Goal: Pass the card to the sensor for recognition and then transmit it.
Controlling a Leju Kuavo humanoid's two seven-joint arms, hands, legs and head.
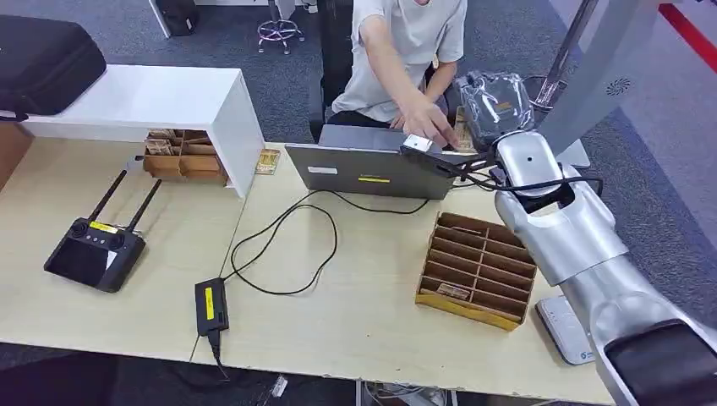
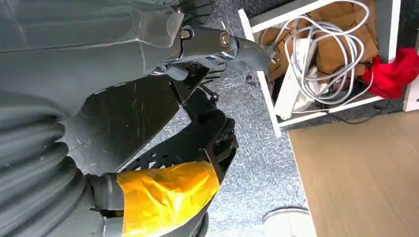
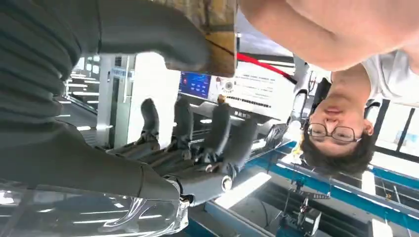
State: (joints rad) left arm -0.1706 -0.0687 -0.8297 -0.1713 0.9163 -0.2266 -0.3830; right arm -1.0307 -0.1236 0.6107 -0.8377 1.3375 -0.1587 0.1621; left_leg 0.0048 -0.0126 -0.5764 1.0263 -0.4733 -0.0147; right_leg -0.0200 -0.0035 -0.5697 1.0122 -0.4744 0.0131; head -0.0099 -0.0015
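- My right hand reaches out past the laptop, at about twelve o'clock from the slotted card rack; its thumb presses the card while the other fingers stand spread, so I count it as held.
- The person's hand is touching the card's far end, so I judge this the handover step.
- To do it well, I'd keep the arm steady and loosen the thumb only once they grip firmly.
- My left hand hangs over the floor, fingers open, holding nothing.
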